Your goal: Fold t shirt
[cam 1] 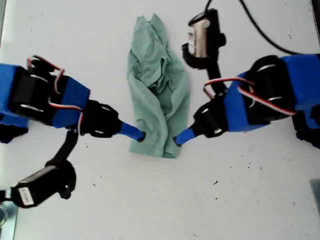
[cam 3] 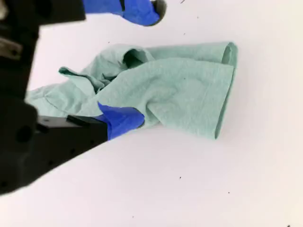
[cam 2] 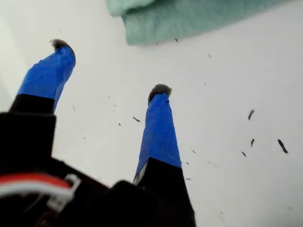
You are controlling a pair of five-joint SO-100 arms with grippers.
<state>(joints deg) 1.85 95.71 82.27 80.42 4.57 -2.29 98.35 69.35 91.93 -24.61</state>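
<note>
The t shirt (cam 1: 157,95) is a pale green bundle on the white table, crumpled at its far end and flatter at its near end. In the exterior view both arms meet at its near end. My first gripper (cam 1: 139,135) comes from the exterior view's left and reaches the near corner. In the first wrist view my first gripper (cam 2: 110,66) is open with bare table between its fingers, the t shirt (cam 2: 189,19) just beyond. My second gripper (cam 1: 179,140) comes from the exterior view's right. It (cam 3: 149,64) is open, one finger (cam 3: 123,120) hovering well above the edge of the t shirt (cam 3: 184,90).
A black cable (cam 1: 260,25) runs across the table at the exterior view's upper right. Each arm carries a black camera module, one (cam 1: 202,35) beside the cloth's far end, one (cam 1: 40,185) at the exterior view's lower left. Dark specks (cam 1: 247,162) dot the table.
</note>
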